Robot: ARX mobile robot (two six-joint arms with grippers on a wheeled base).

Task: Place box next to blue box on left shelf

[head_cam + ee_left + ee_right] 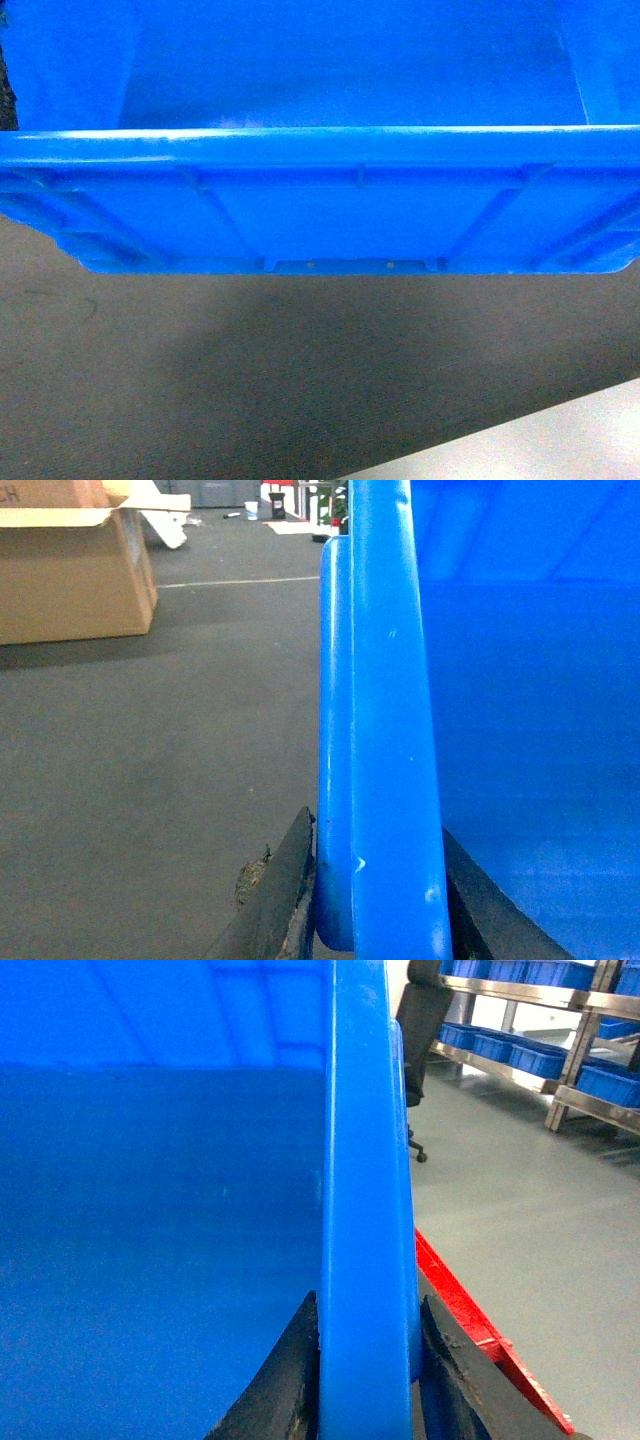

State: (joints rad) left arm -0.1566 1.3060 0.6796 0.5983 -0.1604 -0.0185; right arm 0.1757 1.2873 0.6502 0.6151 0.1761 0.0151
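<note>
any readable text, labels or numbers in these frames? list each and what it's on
"CH": only these end letters of a word show, at the top left edge of the left wrist view, on the cardboard box; the rest is cut off.
Blue box: no label or print visible in any view.
Blue bins on the metal rack in the right wrist view: too far and blurred to show any text.
Small items on the far floor: too small to read.

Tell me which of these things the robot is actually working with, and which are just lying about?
In use:
- large bright-blue ribbed plastic crate
- left gripper, clamped on the crate's rim
- right gripper, clamped on the opposite rim

Lying about:
- brown cardboard box
- black office chair
- metal racks holding small blue bins
- red strip on the floor
</note>
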